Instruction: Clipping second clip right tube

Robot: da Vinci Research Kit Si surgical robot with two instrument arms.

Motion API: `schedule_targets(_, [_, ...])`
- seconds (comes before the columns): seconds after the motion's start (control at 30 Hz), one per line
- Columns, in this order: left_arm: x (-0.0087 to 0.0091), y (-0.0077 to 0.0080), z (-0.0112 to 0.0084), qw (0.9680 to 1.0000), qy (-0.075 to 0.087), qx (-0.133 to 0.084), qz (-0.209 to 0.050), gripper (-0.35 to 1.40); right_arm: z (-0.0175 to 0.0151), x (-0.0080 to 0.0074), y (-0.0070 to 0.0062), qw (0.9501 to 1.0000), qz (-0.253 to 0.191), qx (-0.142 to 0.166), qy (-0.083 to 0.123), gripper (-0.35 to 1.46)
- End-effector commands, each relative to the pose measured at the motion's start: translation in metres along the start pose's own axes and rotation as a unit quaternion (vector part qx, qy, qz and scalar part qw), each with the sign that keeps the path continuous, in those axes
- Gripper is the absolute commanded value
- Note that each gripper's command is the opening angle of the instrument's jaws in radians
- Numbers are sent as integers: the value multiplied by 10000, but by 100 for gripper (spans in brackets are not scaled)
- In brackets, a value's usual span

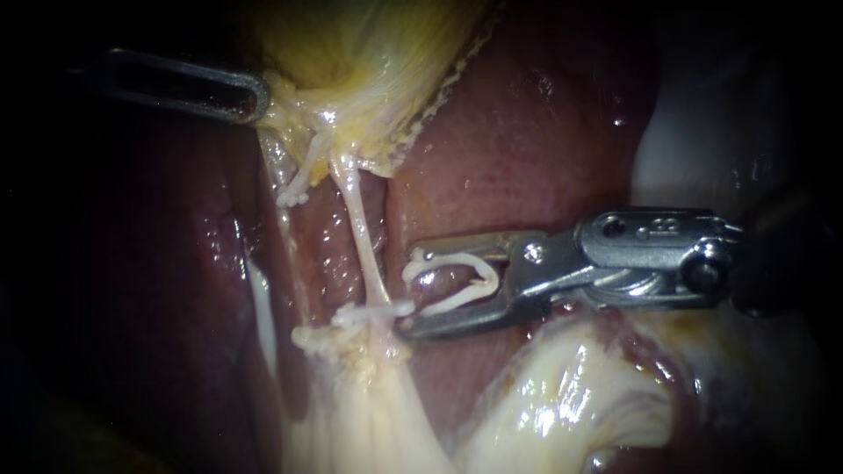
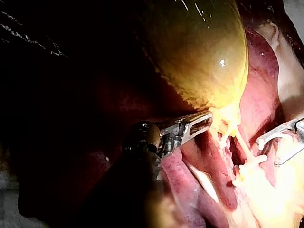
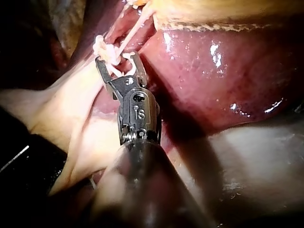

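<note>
My right claw (image 1: 408, 294) stands spread wide in the endoscope view. Its two jaws bear from either side on the loaded clip (image 1: 492, 279), a white U whose mouth faces the right tube (image 1: 362, 237). The tips sit just beside that tube, not around it. The tube runs taut down from the gallbladder (image 1: 369, 61), and a set clip (image 1: 373, 312) lies across its lower end, close to the tip of my lower jaw. A thinner left tube (image 1: 290, 254) runs alongside, with an upper clip (image 1: 294, 195) on it. My left claw (image 1: 250, 98) comes in from the left and is clamped on the pale edge at the gallbladder's neck. The liver (image 1: 518, 149) lies dark red behind it all.

In the left wrist view, my left claw (image 2: 202, 122) grips the yellow rim under the swollen gallbladder (image 2: 199, 47). Ahead of it hangs the right tube (image 2: 242, 145) with the set clip (image 2: 249, 164). Beyond the tube is my right claw (image 2: 268, 152), spread, with the liver (image 2: 261, 95) behind.

In the right wrist view, my right claw (image 3: 118, 59) is spread around the loaded clip (image 3: 127, 57). The set clip (image 3: 100, 47) sits just ahead of one jaw tip. The right tube (image 3: 135, 23) stretches away ahead of the claw, and I cannot tell from here whether it lies between the tips. The liver (image 3: 209, 80) glistens beside the claw.
</note>
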Motion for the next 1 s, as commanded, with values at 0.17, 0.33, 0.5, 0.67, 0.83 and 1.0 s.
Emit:
schedule_targets(0.17, [0, 0, 0, 10000, 0, 0, -1, -35, 13, -5, 17, 9993, 366, -29, 4, 46])
schedule_targets(0.33, [1, 0, 1, 10000, -2, -3, 1, -35, 30, -8, 28, 9967, 770, 57, 247, 46])
schedule_targets(0.5, [1, 0, 1, 10000, -2, -5, 1, -35, 49, -13, 31, 9924, 1079, 312, 496, 47])
schedule_targets(0.67, [1, 0, 2, 10000, -3, -6, 2, -35, 58, -13, 28, 9878, 1184, 759, 675, 47])
schedule_targets(0.83, [1, 0, 2, 10000, -3, -6, 2, -35, 56, -4, 18, 9771, 1318, 1372, 957, 46])
schedule_targets(1.0, [2, 0, 1, 10000, -2, -5, 3, -35, 49, 7, 6, 9729, 1267, 1685, 948, 45])
